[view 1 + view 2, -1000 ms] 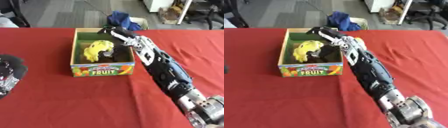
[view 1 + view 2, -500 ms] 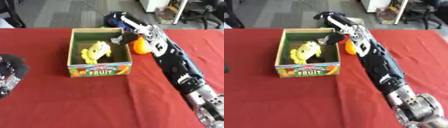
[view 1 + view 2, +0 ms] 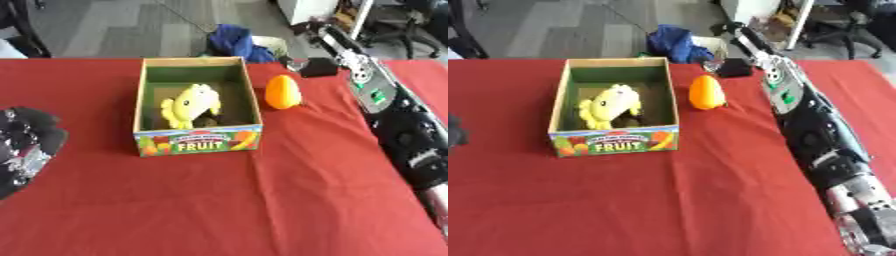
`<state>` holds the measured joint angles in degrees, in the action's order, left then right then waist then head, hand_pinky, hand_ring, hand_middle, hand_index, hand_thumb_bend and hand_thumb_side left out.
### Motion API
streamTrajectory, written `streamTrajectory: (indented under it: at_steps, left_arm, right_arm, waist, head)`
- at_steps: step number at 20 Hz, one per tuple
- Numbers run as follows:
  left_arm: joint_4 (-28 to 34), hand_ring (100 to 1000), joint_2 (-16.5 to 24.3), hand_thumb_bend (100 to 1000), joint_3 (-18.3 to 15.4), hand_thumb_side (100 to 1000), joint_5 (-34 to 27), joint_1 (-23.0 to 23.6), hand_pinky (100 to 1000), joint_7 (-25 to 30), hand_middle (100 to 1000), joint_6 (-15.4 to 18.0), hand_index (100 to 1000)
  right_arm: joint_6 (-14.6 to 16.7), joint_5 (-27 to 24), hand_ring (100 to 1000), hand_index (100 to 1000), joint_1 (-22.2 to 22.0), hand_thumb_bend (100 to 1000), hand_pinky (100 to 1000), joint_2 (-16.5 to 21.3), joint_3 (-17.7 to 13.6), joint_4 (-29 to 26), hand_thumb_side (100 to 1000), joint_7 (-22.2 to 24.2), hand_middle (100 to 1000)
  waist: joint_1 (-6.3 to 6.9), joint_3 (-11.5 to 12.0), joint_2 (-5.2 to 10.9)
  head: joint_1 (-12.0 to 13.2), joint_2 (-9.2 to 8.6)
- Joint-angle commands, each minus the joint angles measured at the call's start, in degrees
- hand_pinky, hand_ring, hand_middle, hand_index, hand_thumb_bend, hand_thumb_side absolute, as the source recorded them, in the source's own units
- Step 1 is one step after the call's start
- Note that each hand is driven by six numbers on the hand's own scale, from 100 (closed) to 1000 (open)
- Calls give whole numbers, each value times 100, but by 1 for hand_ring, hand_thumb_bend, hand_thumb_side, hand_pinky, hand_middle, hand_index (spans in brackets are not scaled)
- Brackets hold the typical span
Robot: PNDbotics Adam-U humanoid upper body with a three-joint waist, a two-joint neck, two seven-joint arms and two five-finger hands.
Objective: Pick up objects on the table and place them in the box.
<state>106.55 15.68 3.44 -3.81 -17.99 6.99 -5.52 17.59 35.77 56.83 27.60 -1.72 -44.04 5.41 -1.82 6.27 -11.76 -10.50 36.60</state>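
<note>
A cardboard box printed "FRUIT" stands on the red table, left of centre. Inside it lies a yellow plush toy with something dark beside it. An orange fruit-shaped object stands on the cloth just right of the box. My right arm runs up the right side, and its hand is open beyond the orange object, near the table's far edge, fingers stretched away and holding nothing. My left hand rests open at the left edge.
A blue bundle lies on the floor just past the far edge. Office chairs and white furniture stand further back on the right. Red cloth stretches in front of the box and to its right.
My right hand has left the space over the box and swung right and away, past the orange object, which the arm hid before. The camera has also shifted.
</note>
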Motion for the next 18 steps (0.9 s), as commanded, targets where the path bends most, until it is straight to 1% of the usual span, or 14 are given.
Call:
streamTrajectory:
  at_steps: [1, 4, 9, 15, 18]
  left_arm:
    - [97, 585, 124, 576, -47, 380, 22, -36, 614, -21, 571, 20, 615]
    - [102, 585, 119, 575, -44, 380, 21, -32, 613, -19, 571, 23, 615]
    - [110, 586, 108, 575, -36, 380, 15, -39, 613, -9, 572, 24, 616]
    - [119, 586, 102, 574, -29, 382, 11, -46, 613, -2, 572, 23, 616]
    - [120, 587, 98, 574, -24, 382, 10, -52, 613, 4, 573, 23, 616]
  right_arm:
    - [-119, 111, 1000, 903, 46, 363, 845, 241, -81, 155, 416, -182, 822]
    - [-183, 295, 1000, 915, 14, 365, 849, 199, -82, 381, 432, -209, 838]
    - [-191, 477, 1000, 922, -21, 378, 852, 57, -67, 617, 467, -151, 845]
    - [-170, 663, 1000, 923, -10, 386, 853, -89, -34, 694, 475, -93, 853]
    - [-159, 751, 1000, 920, -15, 388, 851, -156, -21, 713, 475, -67, 841]
  waist:
    - [40, -22, 75]
    - [66, -22, 68]
    - [83, 5, 51]
    - [97, 47, 25]
    - [100, 62, 18]
  head:
    - [10, -64]
    - [-6, -62]
    - [-25, -61]
    - [-46, -67]
    - [-60, -64]
